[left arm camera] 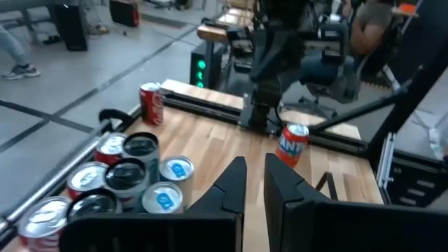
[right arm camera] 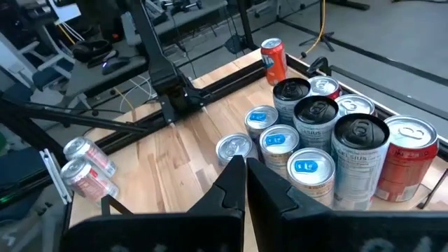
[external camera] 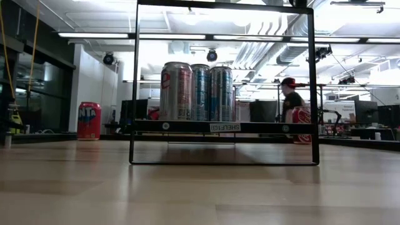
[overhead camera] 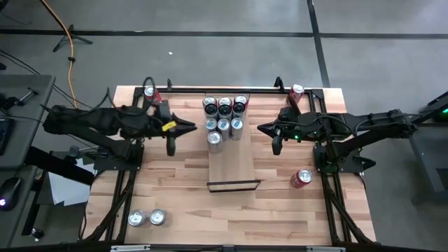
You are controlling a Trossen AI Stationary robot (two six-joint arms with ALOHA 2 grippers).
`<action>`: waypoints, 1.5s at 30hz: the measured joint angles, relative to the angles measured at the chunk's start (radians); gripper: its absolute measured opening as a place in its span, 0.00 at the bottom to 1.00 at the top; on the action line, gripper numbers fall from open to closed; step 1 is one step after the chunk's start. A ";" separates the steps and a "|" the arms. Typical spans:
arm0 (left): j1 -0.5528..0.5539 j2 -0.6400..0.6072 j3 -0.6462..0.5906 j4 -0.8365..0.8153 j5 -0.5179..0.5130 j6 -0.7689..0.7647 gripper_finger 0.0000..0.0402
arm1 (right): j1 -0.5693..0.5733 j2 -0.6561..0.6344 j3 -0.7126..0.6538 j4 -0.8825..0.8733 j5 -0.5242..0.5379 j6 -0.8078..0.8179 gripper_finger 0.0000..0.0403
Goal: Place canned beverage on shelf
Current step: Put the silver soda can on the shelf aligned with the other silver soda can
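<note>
The shelf (overhead camera: 234, 168) is a narrow pale board with black end rails, lying mid-table. Several canned beverages (overhead camera: 224, 115) stand upright on its far half; they also show in the low view (external camera: 194, 92) and in both wrist views (right arm camera: 315, 133) (left arm camera: 129, 175). My left gripper (overhead camera: 192, 127) hangs shut above the table, left of the cans, holding nothing. My right gripper (overhead camera: 260, 129) hangs shut to their right, also with nothing in it. Both point toward the shelf from either side.
Loose cans stand off the shelf: a red one at the far left corner (overhead camera: 150, 93), a red one at the far right (overhead camera: 297, 93), one at the right (overhead camera: 302, 177), two at the near left (overhead camera: 147, 218). A person (external camera: 290, 97) sits beyond the table.
</note>
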 joint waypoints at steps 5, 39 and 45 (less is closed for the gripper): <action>0.000 -0.037 0.000 -0.052 -0.022 -0.034 0.00 | 0.000 0.000 0.000 0.000 0.000 -0.001 0.00; -0.164 0.034 0.113 -0.371 0.558 -0.207 0.79 | 0.000 0.000 0.000 -0.037 0.166 0.161 0.00; -0.416 0.226 0.334 -0.680 0.362 -0.330 0.79 | 0.000 0.000 0.000 -0.082 0.193 0.161 0.00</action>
